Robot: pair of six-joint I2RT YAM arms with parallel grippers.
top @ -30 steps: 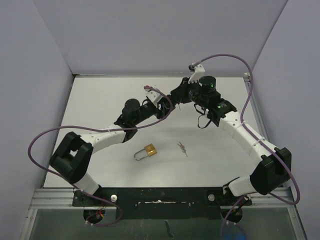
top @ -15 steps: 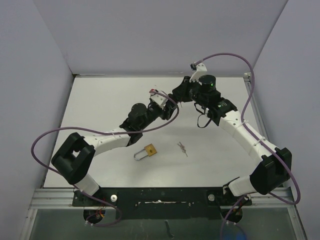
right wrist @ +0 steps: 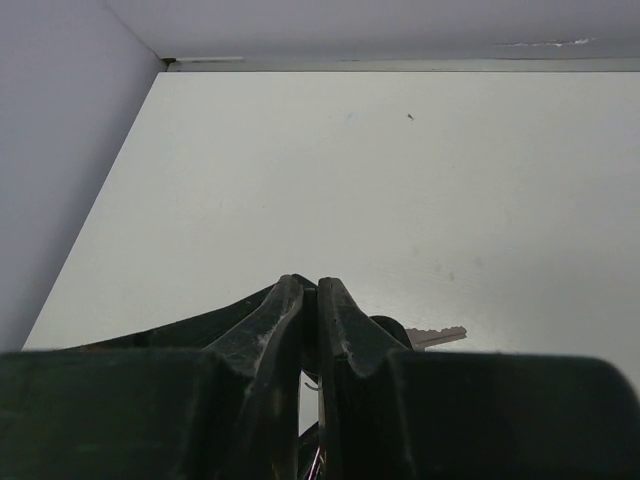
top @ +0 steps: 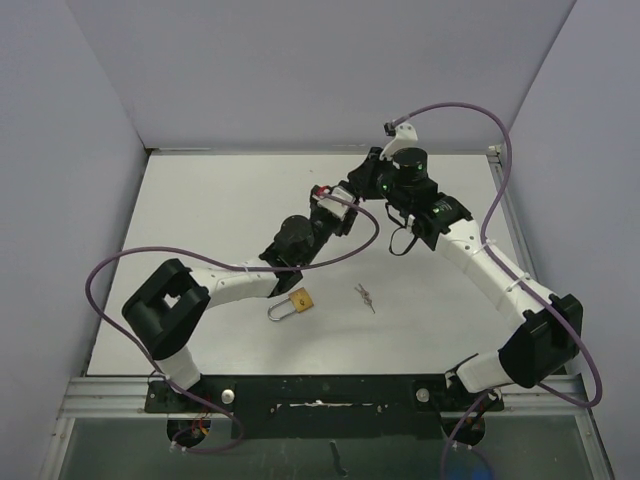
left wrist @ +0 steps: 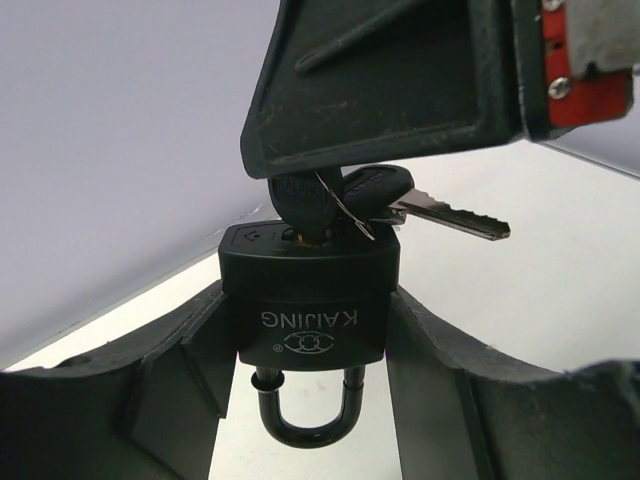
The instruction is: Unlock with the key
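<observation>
My left gripper [left wrist: 310, 325] is shut on a black padlock [left wrist: 310, 300] marked KAIJING, gripping its body on both sides, with the shackle [left wrist: 305, 420] hanging below. A black-headed key [left wrist: 303, 205] sits in the keyhole on the lock's top. My right gripper [right wrist: 310, 295] is shut on that key's head [right wrist: 311, 322]. A spare key [left wrist: 447, 214] on the same ring sticks out to the right; it also shows in the right wrist view [right wrist: 437, 335]. In the top view the two grippers meet above the table's far middle, left [top: 338, 208] and right [top: 362, 187].
A brass padlock [top: 300, 300] with a steel shackle lies on the white table [top: 200, 210] near the front middle. A small bunch of keys [top: 365, 297] lies just right of it. Grey walls stand at the back and sides.
My left arm has swung right, turning the black padlock beside the right gripper. The right gripper has barely moved. The brass padlock and loose keys lie as before.
</observation>
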